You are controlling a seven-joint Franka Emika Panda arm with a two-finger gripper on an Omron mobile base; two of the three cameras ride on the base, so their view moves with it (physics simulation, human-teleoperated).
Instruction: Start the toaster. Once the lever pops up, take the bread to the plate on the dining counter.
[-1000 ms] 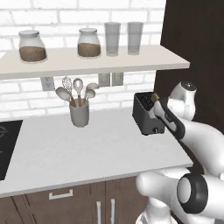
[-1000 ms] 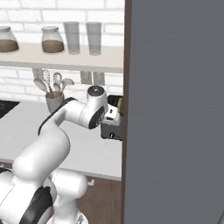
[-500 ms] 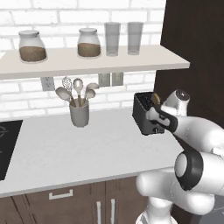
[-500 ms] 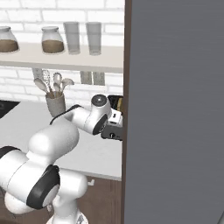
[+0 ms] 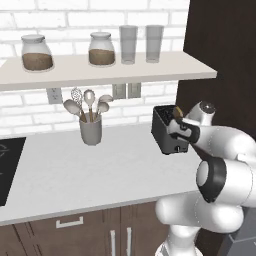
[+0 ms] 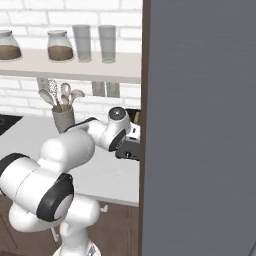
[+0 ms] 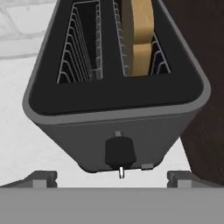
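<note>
The dark grey toaster (image 7: 118, 109) fills the hand view, and its narrow end face is turned toward me. The black lever (image 7: 119, 151) sits low on that face. A tan slice of bread (image 7: 138, 35) stands in the right slot; the left slot is empty. My gripper (image 7: 114, 178) is open. Its fingertips (image 7: 41, 178) spread wide on either side of the lever without touching it. In the left base view the gripper (image 5: 181, 134) is at the toaster's (image 5: 164, 129) right end. The plate and the dining counter are out of view.
A grey utensil crock (image 5: 91, 131) stands left of the toaster on the white worktop (image 5: 100, 175). A black cooktop (image 5: 7, 170) is at the far left. A shelf (image 5: 100, 70) with jars and glasses hangs above. A tall dark panel (image 6: 200, 125) rises right beside the toaster.
The arm has folded in and the hand has come down closer to the toaster's end face. The jaws stayed open.
</note>
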